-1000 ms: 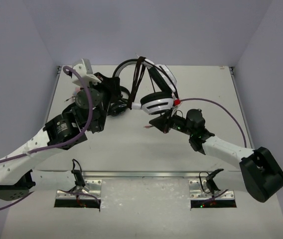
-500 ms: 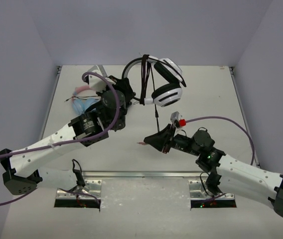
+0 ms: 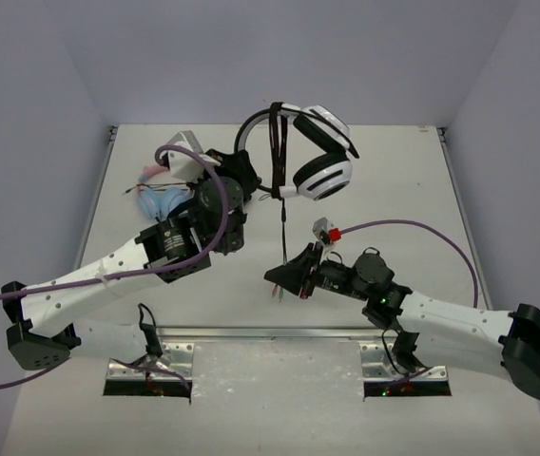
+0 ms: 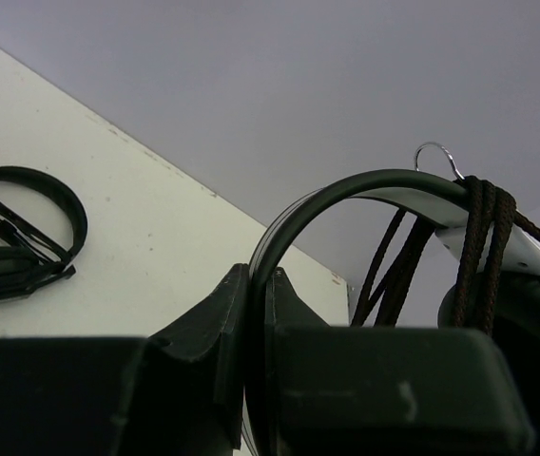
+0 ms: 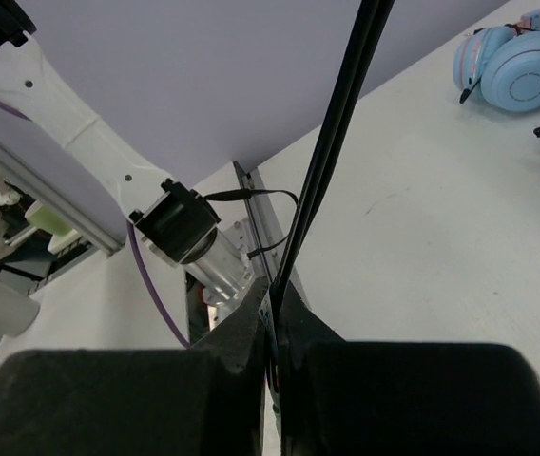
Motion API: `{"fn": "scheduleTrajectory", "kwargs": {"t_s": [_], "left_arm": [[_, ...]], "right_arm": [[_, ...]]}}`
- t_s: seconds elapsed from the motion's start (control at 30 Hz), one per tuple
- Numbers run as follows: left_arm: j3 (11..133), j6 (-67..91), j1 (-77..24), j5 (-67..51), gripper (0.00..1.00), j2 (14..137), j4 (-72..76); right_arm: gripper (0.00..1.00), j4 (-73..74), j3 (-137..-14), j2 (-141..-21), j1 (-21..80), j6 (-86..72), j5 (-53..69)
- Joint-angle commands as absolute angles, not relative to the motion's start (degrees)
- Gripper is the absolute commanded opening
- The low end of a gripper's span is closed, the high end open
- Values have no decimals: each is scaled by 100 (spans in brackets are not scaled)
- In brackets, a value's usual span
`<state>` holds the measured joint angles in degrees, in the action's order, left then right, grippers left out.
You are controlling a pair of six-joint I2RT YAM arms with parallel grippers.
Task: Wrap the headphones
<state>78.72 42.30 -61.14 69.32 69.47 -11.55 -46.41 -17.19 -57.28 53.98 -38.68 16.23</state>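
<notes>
The white headphones hang in the air over the back of the table, ear cups with black cushions to the right. My left gripper is shut on the headband, which runs down between its fingers. The thin black cable is wound several turns around the headband. From there a strand drops down to my right gripper, which is shut on the cable low over the table's near middle. A short cable end hangs below the fingers.
The pink-and-blue cat-ear pair lies at the back left, also in the right wrist view. The all-black pair lies on the table in the left wrist view. The rail with the arm bases runs along the near edge.
My right gripper has pulled back from the ear cup toward the near edge, drawing the cable strand down. My left gripper has carried the headphones slightly right and lower.
</notes>
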Motion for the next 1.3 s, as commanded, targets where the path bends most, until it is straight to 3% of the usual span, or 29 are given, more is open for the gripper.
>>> {"fn": "scheduleTrajectory", "kwargs": {"t_s": [0.0,0.17,0.3,0.6,0.8,1.1,1.27], "left_arm": [[7998,4484,-6126,7224,0,6820,77],[7656,3554,-6126,7488,0,6838,1035],[7208,3288,-6108,7778,0,6777,1537],[6391,3533,-5828,7937,0,6750,1048],[5435,3437,-5564,7050,0,6715,1089],[3508,2751,-5572,4853,1,6231,2645],[3304,2286,-5564,3412,0,6363,2412]], "right_arm": [[1,-4687,-1837,-5599,5650,-3920,1364],[3,-3737,-2249,-5318,6309,-3701,678],[1,-2124,-3083,-5378,6521,-3849,984],[1,-4,-4410,-5203,6838,-3543,888],[1,1921,-5579,-5528,6838,-2567,186],[1,3161,-6625,-6221,6636,-1047,9],[1,4191,-7460,-6942,5655,-335,718]]}}
